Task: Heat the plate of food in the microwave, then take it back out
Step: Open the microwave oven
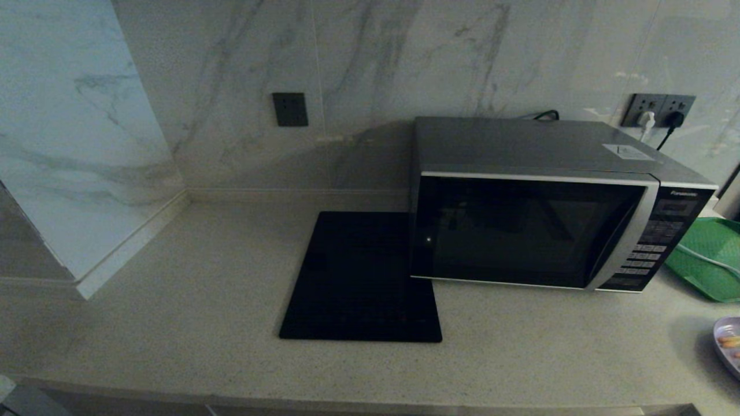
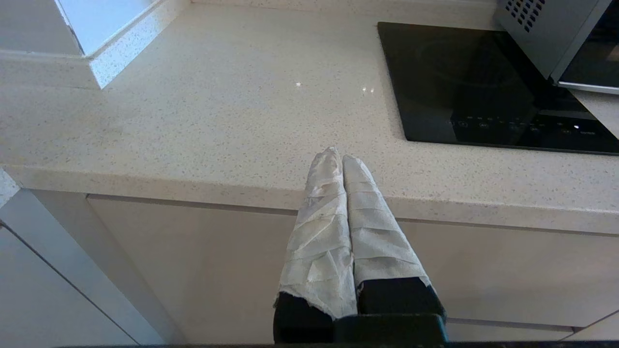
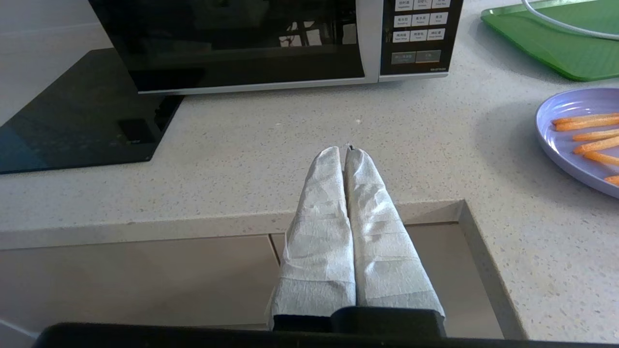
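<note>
The silver-grey microwave (image 1: 549,214) stands on the counter against the wall with its black glass door closed; its keypad (image 3: 418,29) shows in the right wrist view. The plate of food (image 3: 580,140), pale lilac with orange sticks, lies on the counter at the far right, cut by the head view's edge (image 1: 729,344). My right gripper (image 3: 346,151) is shut and empty, hanging at the counter's front edge, left of the plate and in front of the microwave. My left gripper (image 2: 338,155) is also shut and empty, parked at the counter's front edge, left of the black slab.
A flat black slab (image 1: 361,277) lies on the counter just left of the microwave. A green tray (image 1: 708,260) with a white cable sits right of the microwave. The counter (image 1: 202,300) has a notch in its front edge near the right gripper.
</note>
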{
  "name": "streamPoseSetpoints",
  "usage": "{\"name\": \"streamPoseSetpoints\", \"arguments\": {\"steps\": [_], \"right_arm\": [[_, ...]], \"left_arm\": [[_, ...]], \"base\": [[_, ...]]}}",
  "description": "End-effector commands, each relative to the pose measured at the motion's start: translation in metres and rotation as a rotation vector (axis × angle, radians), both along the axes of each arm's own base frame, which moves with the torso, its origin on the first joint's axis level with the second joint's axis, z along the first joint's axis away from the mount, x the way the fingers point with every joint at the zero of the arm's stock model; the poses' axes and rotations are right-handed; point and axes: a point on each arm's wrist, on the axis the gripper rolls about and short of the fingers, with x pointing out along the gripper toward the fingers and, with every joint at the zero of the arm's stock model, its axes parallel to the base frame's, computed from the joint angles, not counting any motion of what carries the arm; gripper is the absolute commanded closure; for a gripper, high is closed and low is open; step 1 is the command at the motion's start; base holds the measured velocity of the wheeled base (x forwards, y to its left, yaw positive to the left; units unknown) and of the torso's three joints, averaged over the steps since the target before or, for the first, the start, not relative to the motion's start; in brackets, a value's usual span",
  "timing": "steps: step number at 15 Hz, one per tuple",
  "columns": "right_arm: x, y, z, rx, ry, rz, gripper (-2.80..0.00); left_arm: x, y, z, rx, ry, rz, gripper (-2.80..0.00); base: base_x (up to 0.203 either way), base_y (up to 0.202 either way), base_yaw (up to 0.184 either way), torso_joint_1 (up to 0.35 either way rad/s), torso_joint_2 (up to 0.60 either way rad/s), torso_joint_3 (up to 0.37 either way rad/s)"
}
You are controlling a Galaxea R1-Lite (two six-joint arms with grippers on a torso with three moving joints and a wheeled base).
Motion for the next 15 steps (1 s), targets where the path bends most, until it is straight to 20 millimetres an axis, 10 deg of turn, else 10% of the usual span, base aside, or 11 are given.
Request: {"name": "streamPoseSetpoints", "arguments": {"steps": [1, 11, 15], "right_arm": [[0.000, 0.000, 0.000, 0.000, 0.000, 0.000, 0.00], [0.000, 0.000, 0.002, 0.002, -0.019, -0.004, 0.00], [-0.015, -0.001, 0.050, 0.003, -0.175, -0.028, 0.00]], "left_arm": [[0.000, 0.000, 0.000, -0.001, 0.000, 0.001, 0.00], [0.000, 0.000, 0.000, -0.001, 0.000, 0.001, 0.00], [0.000, 0.000, 0.000, -0.001, 0.001, 0.001, 0.00]], "base": [[0.000, 0.000, 0.000, 0.000, 0.00, 0.000], [0.000, 0.000, 0.000, 0.000, 0.00, 0.000], [0.000, 0.000, 0.000, 0.000, 0.00, 0.000]]}}
